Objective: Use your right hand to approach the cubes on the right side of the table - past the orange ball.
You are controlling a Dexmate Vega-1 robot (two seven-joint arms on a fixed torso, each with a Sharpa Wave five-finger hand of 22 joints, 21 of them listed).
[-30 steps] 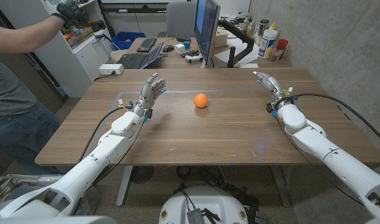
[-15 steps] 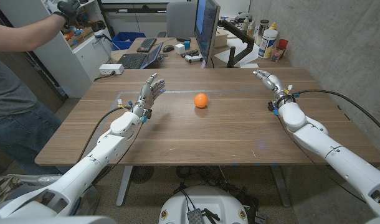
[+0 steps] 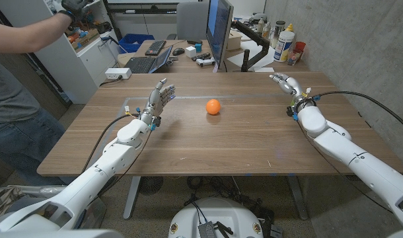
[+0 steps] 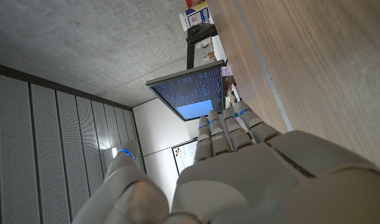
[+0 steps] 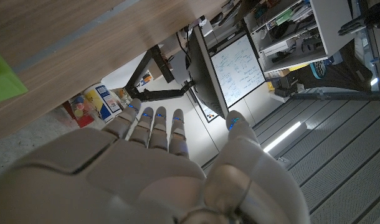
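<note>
The orange ball (image 3: 213, 106) lies on the wooden table (image 3: 241, 142), a little beyond its middle. My right hand (image 3: 285, 85) hovers over the far right part of the table, to the right of the ball, fingers apart and holding nothing. The right wrist view looks along this hand (image 5: 152, 168), past the table's far edge, toward a monitor. A bright green patch (image 5: 2, 81) lies on the tabletop at that picture's edge; I cannot tell what it is. My left hand (image 3: 159, 98) stands left of the ball, fingers pointing level toward the far edge and spread, empty, as the left wrist view (image 4: 240, 168) also shows.
Beyond the far edge stand a monitor (image 3: 219, 30) on an arm, bottles (image 3: 285, 43) at the back right, and a laptop (image 3: 148, 63). A person (image 3: 16, 73) stands at the left. A concrete wall (image 3: 360, 46) runs close along the right side.
My right hand and forearm have drifted slightly to the right and farther along the table. The ball and the left hand have not moved.
</note>
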